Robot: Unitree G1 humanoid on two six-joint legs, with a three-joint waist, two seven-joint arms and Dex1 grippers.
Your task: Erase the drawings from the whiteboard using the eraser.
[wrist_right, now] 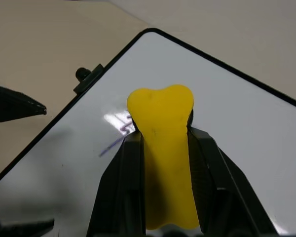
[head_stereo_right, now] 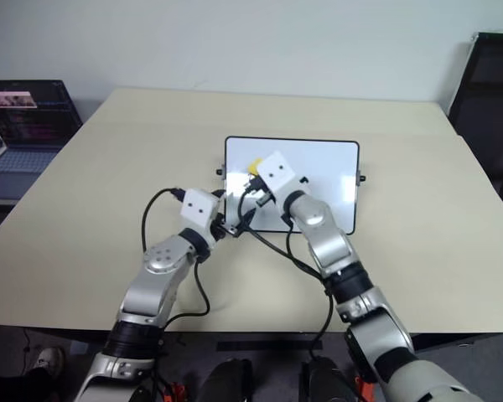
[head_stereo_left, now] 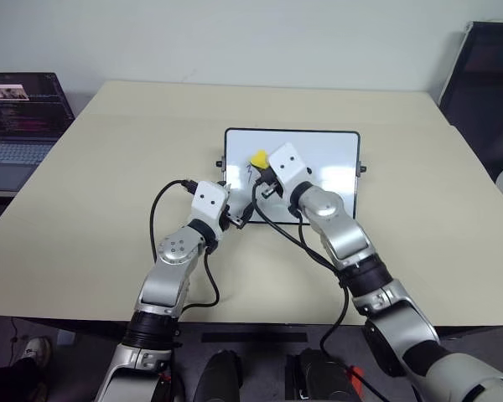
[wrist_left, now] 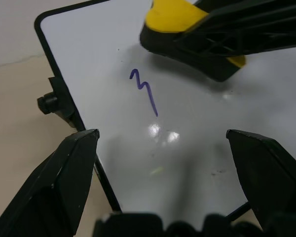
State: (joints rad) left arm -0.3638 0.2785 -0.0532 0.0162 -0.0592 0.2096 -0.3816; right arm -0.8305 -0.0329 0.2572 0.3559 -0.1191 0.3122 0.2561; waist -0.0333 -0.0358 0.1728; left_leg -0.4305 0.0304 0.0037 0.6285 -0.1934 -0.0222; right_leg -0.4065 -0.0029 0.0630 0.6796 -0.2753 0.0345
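Currently: eraser held over the board's left part

The eraser [wrist_right: 163, 148] is gripped between the fingers of the right tool [wrist_right: 163, 136] and held over the left part of the whiteboard [head_stereo_left: 331, 151], which stands tilted on the table [head_stereo_left: 109, 167]. One blue mark of the drawings [wrist_left: 144, 91] is seen just beside the eraser. The left tool [wrist_left: 163, 143] is spread wide, holding nothing, at the board's left edge by a side knob [wrist_left: 48, 102]. A laptop [head_stereo_left: 21, 126] is seen beyond the table's left side
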